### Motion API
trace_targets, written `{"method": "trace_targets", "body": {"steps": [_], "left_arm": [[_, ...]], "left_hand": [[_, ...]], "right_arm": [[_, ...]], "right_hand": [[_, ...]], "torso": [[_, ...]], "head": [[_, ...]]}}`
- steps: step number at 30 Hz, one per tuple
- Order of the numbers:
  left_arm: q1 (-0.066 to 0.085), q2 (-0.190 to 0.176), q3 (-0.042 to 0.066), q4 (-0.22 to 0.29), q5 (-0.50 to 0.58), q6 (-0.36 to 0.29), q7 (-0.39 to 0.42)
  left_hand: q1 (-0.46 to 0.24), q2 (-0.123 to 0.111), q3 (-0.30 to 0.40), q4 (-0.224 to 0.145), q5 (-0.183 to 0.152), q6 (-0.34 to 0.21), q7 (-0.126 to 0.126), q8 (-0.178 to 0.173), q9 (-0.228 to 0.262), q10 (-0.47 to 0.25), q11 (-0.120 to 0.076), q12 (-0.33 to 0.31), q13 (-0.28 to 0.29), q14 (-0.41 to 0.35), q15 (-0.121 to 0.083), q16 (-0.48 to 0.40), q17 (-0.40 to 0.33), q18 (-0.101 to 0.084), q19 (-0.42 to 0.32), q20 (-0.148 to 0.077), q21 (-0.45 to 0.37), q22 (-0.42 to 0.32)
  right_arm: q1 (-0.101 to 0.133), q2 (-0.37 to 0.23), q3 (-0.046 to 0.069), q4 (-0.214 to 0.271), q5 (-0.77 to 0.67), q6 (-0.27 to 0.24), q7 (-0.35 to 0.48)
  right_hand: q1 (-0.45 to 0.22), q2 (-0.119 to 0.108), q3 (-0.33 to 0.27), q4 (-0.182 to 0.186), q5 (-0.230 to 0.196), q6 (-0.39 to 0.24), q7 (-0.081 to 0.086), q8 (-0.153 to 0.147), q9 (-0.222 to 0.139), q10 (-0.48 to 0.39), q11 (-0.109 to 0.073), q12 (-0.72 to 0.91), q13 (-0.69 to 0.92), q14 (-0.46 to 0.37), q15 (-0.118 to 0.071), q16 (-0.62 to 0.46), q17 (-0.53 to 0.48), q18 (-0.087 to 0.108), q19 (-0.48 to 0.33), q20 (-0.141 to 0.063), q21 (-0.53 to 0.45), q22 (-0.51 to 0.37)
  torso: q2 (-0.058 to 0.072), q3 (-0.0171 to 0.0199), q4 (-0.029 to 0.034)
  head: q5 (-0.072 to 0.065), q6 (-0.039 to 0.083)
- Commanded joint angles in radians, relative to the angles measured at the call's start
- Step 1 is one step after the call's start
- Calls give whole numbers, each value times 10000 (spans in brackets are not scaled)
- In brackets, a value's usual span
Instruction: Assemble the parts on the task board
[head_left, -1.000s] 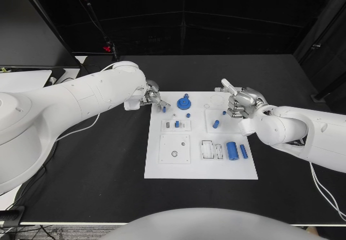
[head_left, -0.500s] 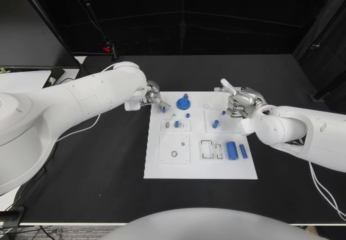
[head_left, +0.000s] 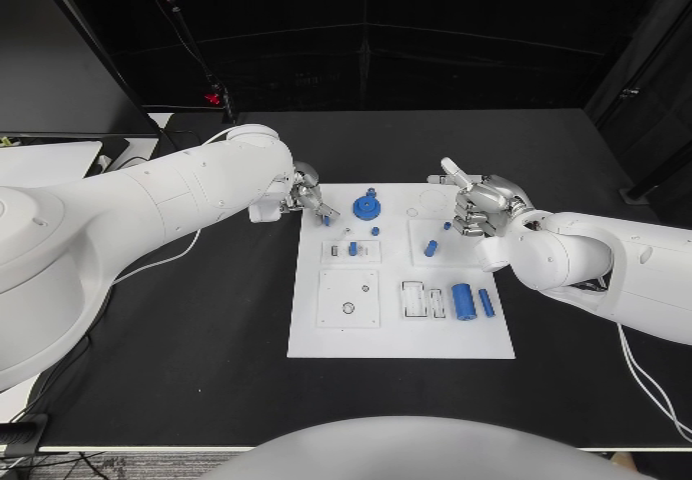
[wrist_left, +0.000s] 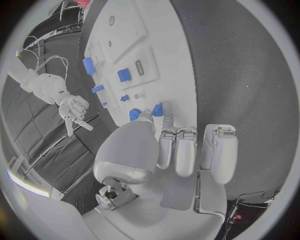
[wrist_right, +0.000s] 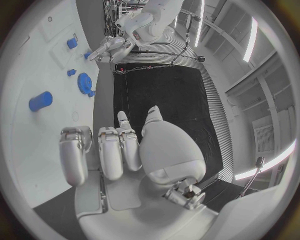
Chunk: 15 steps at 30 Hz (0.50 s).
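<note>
At the far left corner of the task board, the left hand pinches a small blue part; it should come down upright over its socket (a tilt would jam it). The right hand hovers empty, fingers curled. Black table, dark room.

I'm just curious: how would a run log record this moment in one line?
left hand: holds small blue part | right hand: empty, fingers curled | white task board: unfinished
</note>
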Motion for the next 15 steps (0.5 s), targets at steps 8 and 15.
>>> {"method": "trace_targets", "body": {"steps": [8,15], "left_arm": [[10,25,7,-1,24,-51,-123],[8,21,7,-14,161,-74,-103]], "left_hand": [[1149,157,501,17,1402,-33,-47,-189,63,1075,-89,-27,2583,1039,-73,8,2635,-65,1067,-84,31,2634],[1673,133,912,14,1849,-11,-31,-254,102,1075,-76,-27,2583,1039,-69,8,2635,-65,1067,-82,31,2634]], "right_arm": [[12,7,5,-4,-23,83,28],[11,14,5,-28,-23,86,14]], "right_hand": [[7,76,-37,20,-38,-17,36,25,-15,1041,70,22,2609,1059,55,24,2632,-71,1043,93,32,2634],[7,76,-37,20,-38,-17,36,25,-15,1041,70,22,2609,1059,55,24,2632,-71,1043,93,32,2634]], "torso": [[1,-5,4],[2,-4,3]], "head": [[-10,-14],[-20,-7]]}}
